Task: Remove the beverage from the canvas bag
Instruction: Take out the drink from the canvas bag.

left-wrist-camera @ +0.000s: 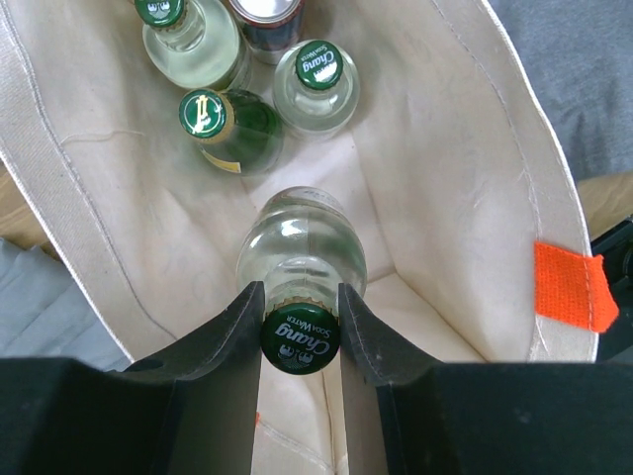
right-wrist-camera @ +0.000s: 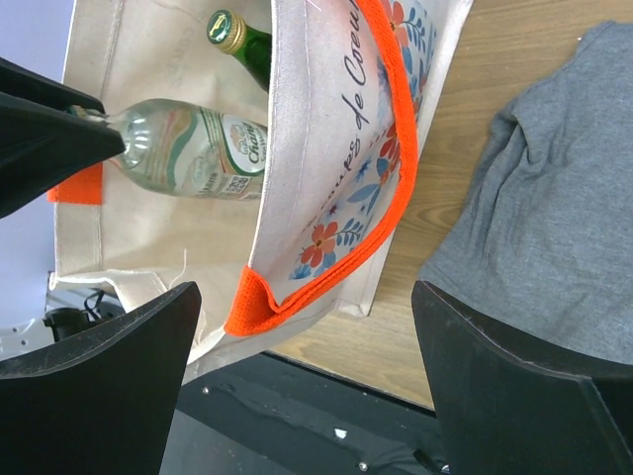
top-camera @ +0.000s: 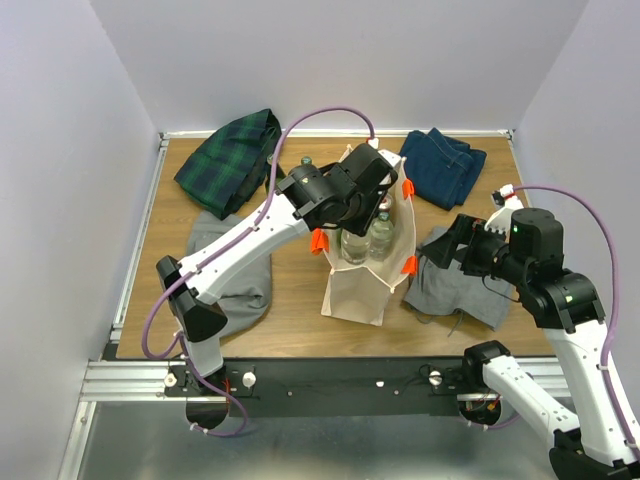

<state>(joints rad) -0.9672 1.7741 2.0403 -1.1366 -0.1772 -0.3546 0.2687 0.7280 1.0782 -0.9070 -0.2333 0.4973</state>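
The beige canvas bag (top-camera: pixel 358 285) with orange handles (right-wrist-camera: pixel 388 168) stands upright mid-table. My left gripper (left-wrist-camera: pixel 301 327) reaches into its mouth from above, shut on the green-capped neck of a clear glass soda-water bottle, the beverage (left-wrist-camera: pixel 302 242). The bottle's body sits between the bag's walls (left-wrist-camera: pixel 455 178). In the right wrist view the same bottle (right-wrist-camera: pixel 188 148) shows inside the bag. My right gripper (right-wrist-camera: pixel 307 297) is open with nothing held, just right of the bag by its handle. In the top view this gripper (top-camera: pixel 447 247) hovers over a grey cloth.
Deeper in the bag stand two clear bottles (left-wrist-camera: pixel 316 84), a green bottle (left-wrist-camera: pixel 232 129) and a can (left-wrist-camera: pixel 267 15). Around the bag lie a plaid cloth (top-camera: pixel 228 160), folded jeans (top-camera: pixel 445 165) and grey cloths (top-camera: pixel 465 285) (top-camera: pixel 240 270). A black rail (top-camera: pixel 330 375) lines the near edge.
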